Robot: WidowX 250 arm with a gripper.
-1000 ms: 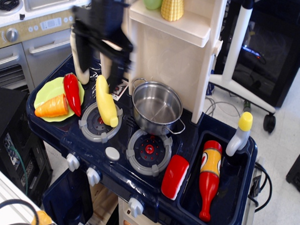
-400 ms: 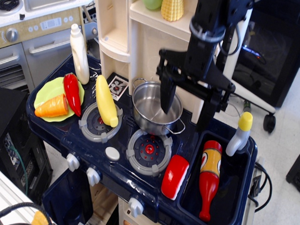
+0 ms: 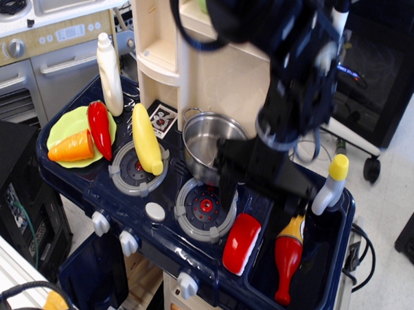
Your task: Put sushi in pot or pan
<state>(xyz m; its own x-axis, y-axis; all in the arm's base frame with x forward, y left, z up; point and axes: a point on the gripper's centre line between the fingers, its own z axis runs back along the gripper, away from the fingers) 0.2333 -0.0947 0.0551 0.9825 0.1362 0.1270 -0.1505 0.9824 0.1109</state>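
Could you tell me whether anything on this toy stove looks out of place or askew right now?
The sushi sits tilted on the counter edge between the front burner and the sink basin, partly overhanging. The yellow squash lies across a burner. Nothing is spilled.

The blurred gripper [image 3: 257, 188] hid the right half of the pot [image 3: 202, 142] and the upper part of the red-and-yellow bottle [image 3: 287, 258].
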